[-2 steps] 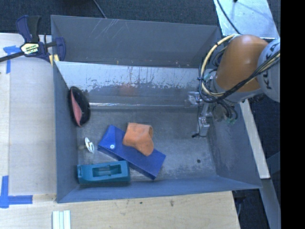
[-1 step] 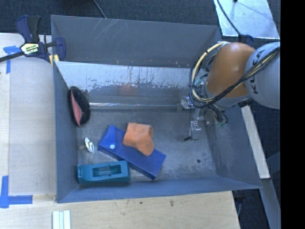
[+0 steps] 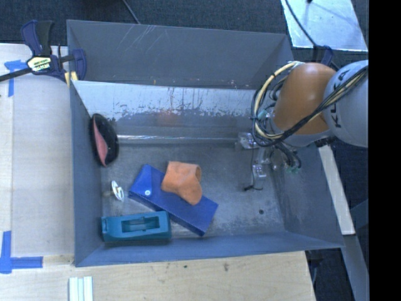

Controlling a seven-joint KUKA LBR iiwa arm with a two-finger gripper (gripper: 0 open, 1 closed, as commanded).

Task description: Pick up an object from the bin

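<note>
The gripper (image 3: pixel 257 179) hangs over bare floor in the right half of the bin (image 3: pixel 188 55), nearer the right wall than the centre, with nothing beneath it. I cannot tell whether the claw is open or closed. Above it sit the wrist's rounded orange cover (image 3: pixel 304 99) and looped cables (image 3: pixel 266 99).

The nearest thing is a lumpy, matte orange piece (image 3: pixel 183 180), soft-looking, left of the gripper and apart from it. It rests on a flat blue slab (image 3: pixel 188 211). The slab's long axis runs diagonally, from the left wall's side down toward the near wall.

A teal rectangular box (image 3: pixel 136 226) lies in the near left corner, its long axis along the near wall, just beside the slab's lower edge. A small pale, shiny bit (image 3: pixel 117 190) sits between box and slab end. A black oval thing with a pink face (image 3: pixel 104 140) leans against the left wall, lengthwise along it.

The scuffed grey floor is open along the far wall and across the right half.
</note>
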